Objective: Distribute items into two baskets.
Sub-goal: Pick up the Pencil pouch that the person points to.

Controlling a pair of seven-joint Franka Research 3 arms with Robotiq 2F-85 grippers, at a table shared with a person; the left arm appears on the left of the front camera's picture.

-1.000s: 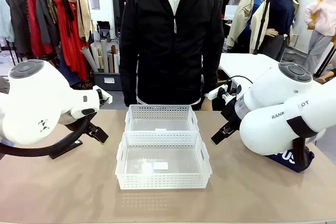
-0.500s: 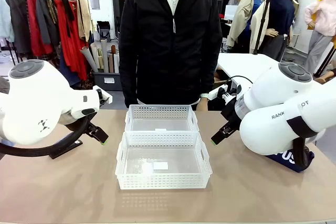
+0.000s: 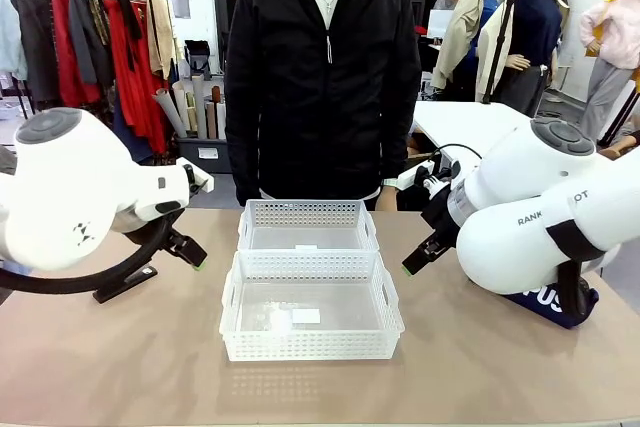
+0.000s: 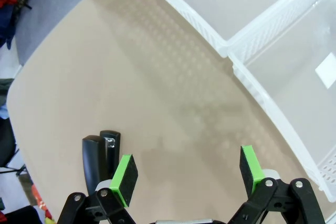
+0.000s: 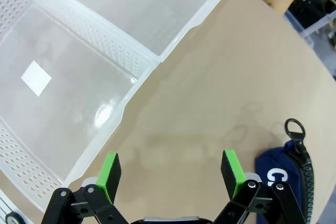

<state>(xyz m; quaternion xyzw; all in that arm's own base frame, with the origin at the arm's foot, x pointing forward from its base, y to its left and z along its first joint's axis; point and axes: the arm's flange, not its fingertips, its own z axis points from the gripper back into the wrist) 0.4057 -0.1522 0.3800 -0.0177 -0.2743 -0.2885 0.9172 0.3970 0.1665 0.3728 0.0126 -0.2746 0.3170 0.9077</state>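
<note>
Two white baskets stand touching at the middle of the table (image 3: pixel 120 367), the near basket (image 3: pixel 311 319) in front of the far basket (image 3: pixel 308 225). Each is empty except for a white label on its floor, so no item has been distributed. A person (image 3: pixel 325 77) stands at the far edge. The left gripper (image 4: pixel 187 174) hangs over bare tabletop with its jaws spread wide and nothing between the green pads. The black stapler (image 4: pixel 94 156) lies just outside one pad, on the side away from the baskets and partly hidden by that finger. Its long axis runs roughly across the line joining the pads, so a sideways shift would probably put its narrow width between them. The right gripper (image 5: pixel 170 174) is likewise wide open and empty. The navy pouch (image 5: pixel 281 182) lies just beyond its outer pad, again on the side away from the baskets, with the ring of its strap at the end farther from the camera. The frame edge cuts the pouch off, so its long axis can only be judged to run about the same way. Each item lies nearer its own arm: stapler to the left, pouch to the right.
</note>
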